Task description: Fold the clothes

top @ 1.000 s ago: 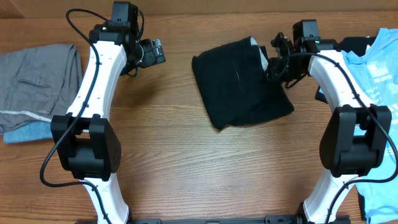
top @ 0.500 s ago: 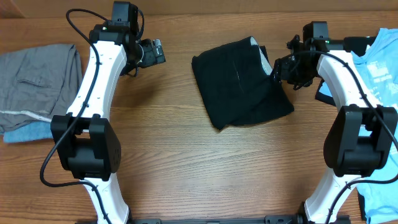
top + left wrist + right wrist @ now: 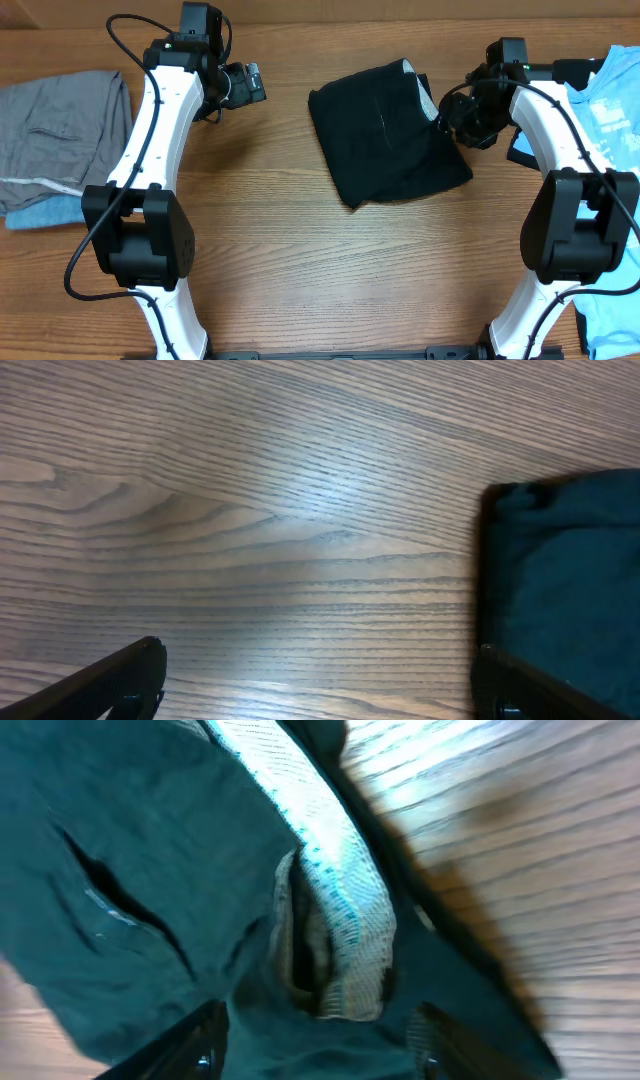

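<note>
Black fabric shorts with pale grey inner waistband (image 3: 385,135) lie roughly folded at back-centre of wooden table (image 3: 300,260). Right gripper (image 3: 315,1042) is spread wide over the waistband, not clamped: best pinch both layers, pull evenly. Left gripper (image 3: 320,690) also wide, beside the shorts' left edge. Grey garment pile (image 3: 60,130) far left; light blue printed T-shirt (image 3: 615,100) crowds the right arm, snag risk.

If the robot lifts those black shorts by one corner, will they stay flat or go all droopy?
Probably droopy: the black shorts lie in soft folds, so they would likely sag and unfold. They look thin, so probably light. Pushed across the wooden table, they may bunch up rather than slide, as the pale waistband already curls.
</note>
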Available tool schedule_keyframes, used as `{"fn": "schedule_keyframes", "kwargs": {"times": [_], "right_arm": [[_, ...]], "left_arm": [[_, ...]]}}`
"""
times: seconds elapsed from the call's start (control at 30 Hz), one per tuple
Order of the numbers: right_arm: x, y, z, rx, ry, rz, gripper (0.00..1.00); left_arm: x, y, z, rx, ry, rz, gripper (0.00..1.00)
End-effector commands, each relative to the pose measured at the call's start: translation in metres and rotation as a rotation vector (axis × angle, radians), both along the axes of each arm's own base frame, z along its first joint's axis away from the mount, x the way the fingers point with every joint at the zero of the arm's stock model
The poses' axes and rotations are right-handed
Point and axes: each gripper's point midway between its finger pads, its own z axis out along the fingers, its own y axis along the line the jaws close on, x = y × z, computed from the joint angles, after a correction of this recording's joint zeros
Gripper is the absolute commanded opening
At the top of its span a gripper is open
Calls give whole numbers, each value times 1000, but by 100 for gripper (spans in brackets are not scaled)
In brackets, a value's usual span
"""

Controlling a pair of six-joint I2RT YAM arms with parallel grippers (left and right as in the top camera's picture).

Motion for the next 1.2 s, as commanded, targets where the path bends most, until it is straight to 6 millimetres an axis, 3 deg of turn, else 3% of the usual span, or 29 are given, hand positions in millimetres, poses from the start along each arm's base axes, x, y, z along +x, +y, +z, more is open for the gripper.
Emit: {"fn": "schedule_keyframes", "kwargs": {"times": [0.0, 0.27, 0.33, 0.37, 0.4, 0.53, 0.67, 0.8, 1.0, 1.17], "right_arm": [[3, 19, 2, 77, 33, -113, 59], [1, 14, -25, 38, 78, -292, 58], [3, 14, -27, 39, 67, -295, 41], [4, 13, -26, 37, 61, -296, 19], [6, 11, -25, 34, 53, -301, 4], [3, 1, -19, 18, 38, -276, 4], [-16, -25, -20, -132, 84, -306, 4], [-28, -35, -26, -203, 126, -320, 4], [-42, -40, -56, -233, 148, -365, 4], [-94, -38, -103, -271, 266, -386, 4]], "left_arm": [[1, -3, 18, -21, -38, 4, 100], [1, -3, 18, -21, -38, 4, 100], [1, -3, 18, -21, -38, 4, 100], [1, -3, 18, -20, -38, 3, 100], [1, -3, 18, -21, -38, 3, 100], [1, -3, 18, -21, -38, 3, 100], [1, -3, 18, -21, -38, 4, 100], [1, -3, 18, -21, -38, 3, 100], [1, -3, 18, -20, -38, 3, 100], [1, -2, 18, -20, -38, 4, 100]]}}
